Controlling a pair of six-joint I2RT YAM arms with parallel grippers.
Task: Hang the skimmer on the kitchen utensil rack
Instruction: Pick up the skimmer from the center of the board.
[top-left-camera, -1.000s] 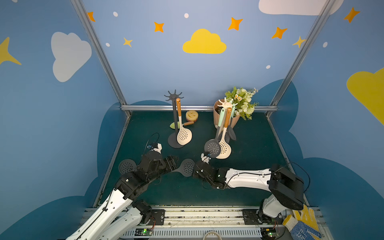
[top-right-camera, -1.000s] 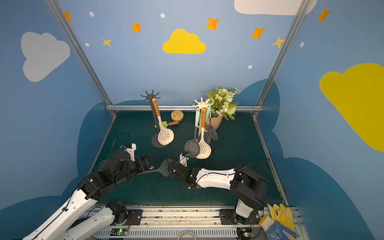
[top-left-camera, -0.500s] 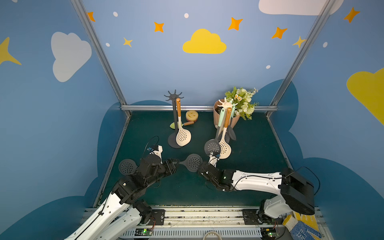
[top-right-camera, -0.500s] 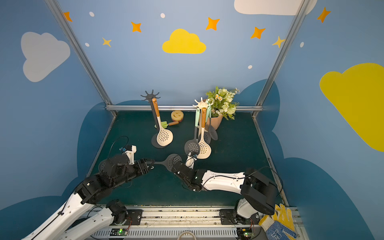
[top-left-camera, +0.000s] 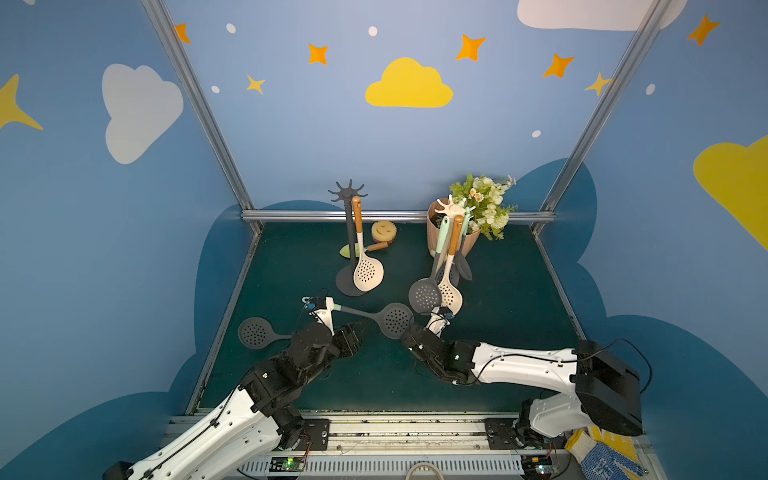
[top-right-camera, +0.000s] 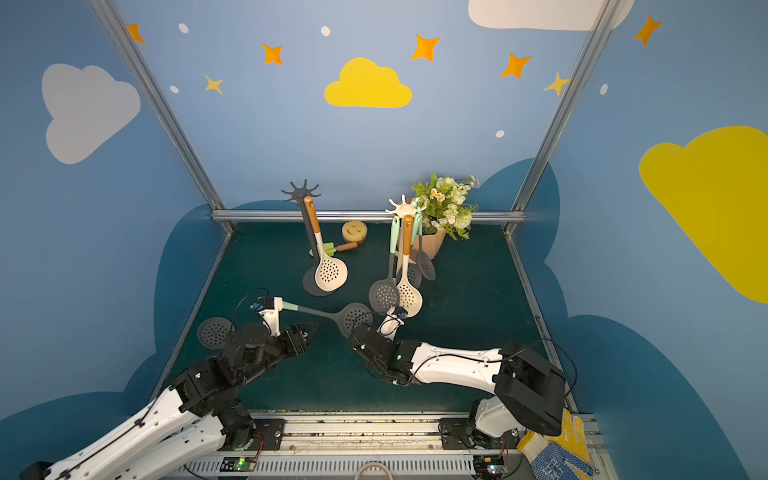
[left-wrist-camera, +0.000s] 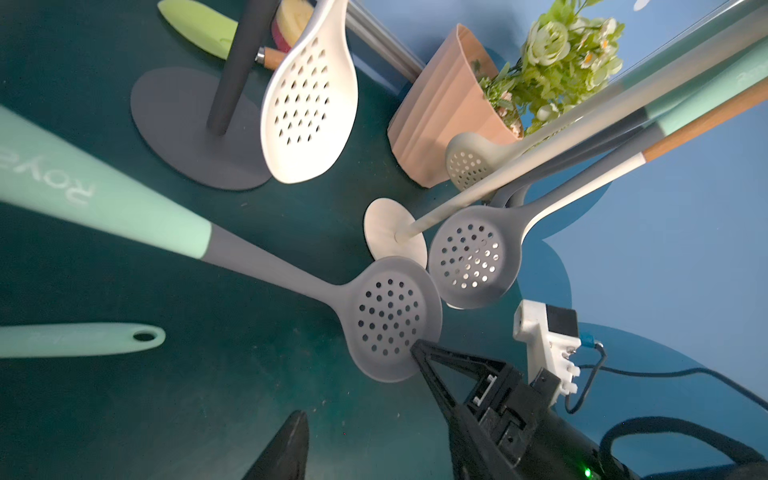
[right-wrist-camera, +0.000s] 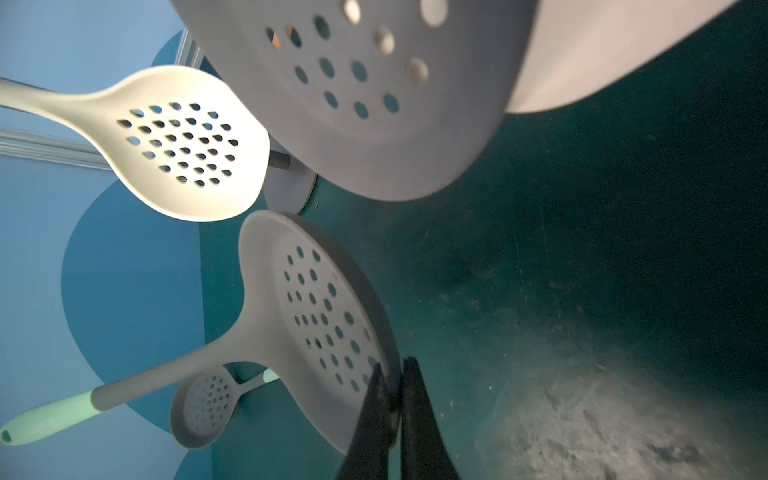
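The grey skimmer (top-left-camera: 397, 320) (top-right-camera: 355, 318) with a mint handle hangs level above the mat. My right gripper (top-left-camera: 409, 337) (right-wrist-camera: 392, 365) is shut on the rim of its perforated head (right-wrist-camera: 316, 307). My left gripper (top-left-camera: 359, 330) (top-right-camera: 309, 328) stands open just in front of the handle (left-wrist-camera: 83, 183), holding nothing; both of its fingers (left-wrist-camera: 291, 444) show in the left wrist view. A dark grey utensil rack (top-left-camera: 350, 232) at the back carries one cream skimmer (top-left-camera: 368, 272). A cream rack (top-left-camera: 453, 206) to its right carries several skimmers.
Another grey skimmer (top-left-camera: 255, 332) lies on the mat at the left, its mint handle (left-wrist-camera: 83, 338) under my left arm. A flower pot (top-left-camera: 467, 243), a smiley sponge (top-left-camera: 383, 230) and a green tool (top-left-camera: 348, 250) stand at the back. A glove (top-left-camera: 602, 461) lies front right.
My right gripper has carried the skimmer to the right and a little back, so its handle now shows clear of my left gripper. The left jaws have narrowed somewhat.
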